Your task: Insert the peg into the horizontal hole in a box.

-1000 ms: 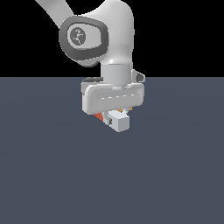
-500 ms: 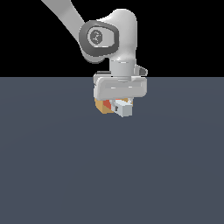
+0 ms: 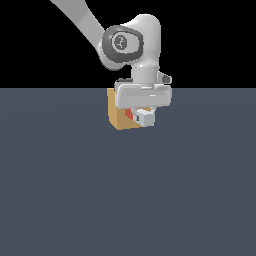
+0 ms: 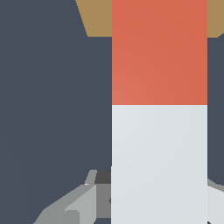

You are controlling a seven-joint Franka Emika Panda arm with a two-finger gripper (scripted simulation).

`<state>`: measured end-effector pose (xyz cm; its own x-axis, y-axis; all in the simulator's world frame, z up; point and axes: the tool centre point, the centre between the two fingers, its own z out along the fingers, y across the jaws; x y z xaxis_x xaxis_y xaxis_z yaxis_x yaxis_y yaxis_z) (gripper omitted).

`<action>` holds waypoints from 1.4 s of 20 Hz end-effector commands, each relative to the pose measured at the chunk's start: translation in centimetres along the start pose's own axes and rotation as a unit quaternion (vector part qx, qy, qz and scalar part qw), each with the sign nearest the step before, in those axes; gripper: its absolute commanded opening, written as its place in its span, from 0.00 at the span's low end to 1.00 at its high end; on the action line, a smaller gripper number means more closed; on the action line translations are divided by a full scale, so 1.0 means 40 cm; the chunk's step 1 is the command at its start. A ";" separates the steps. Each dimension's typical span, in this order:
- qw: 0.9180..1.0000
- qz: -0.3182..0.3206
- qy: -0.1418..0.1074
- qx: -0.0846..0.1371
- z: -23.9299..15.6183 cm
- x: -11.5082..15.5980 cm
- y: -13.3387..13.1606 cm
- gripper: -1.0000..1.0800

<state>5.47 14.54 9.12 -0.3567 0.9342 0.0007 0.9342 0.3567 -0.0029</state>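
The tan-orange box [image 3: 117, 114] stands on the dark floor, and my hand covers its side toward the exterior view's right. My gripper [image 3: 142, 116] is shut on the peg [image 3: 145, 119], held level. The peg's white end faces the camera and a bit of its red part [image 3: 129, 114] shows against the box. In the wrist view the peg [image 4: 159, 131] fills the middle, white near my fingers [image 4: 78, 205], its red end [image 4: 159, 52] reaching the box [image 4: 98, 17]. The hole is hidden behind the peg.
A flat dark grey floor [image 3: 128, 200] surrounds the box on all sides. No other object shows in either view.
My arm has carried the peg toward the box, away from the camera. The box, hidden behind my hand a second ago, now shows at the exterior view's left of the gripper.
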 end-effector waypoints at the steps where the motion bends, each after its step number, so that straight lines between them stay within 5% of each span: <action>1: 1.000 0.005 0.000 -0.001 -0.007 0.006 0.012 0.00; 21: 1.000 0.004 0.000 -0.001 -0.006 0.009 0.011 0.00; 28: 1.000 0.004 0.000 -0.002 -0.008 0.097 0.010 0.00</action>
<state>5.16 15.69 9.23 -0.3302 0.9439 -0.0081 0.9439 0.3302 -0.0034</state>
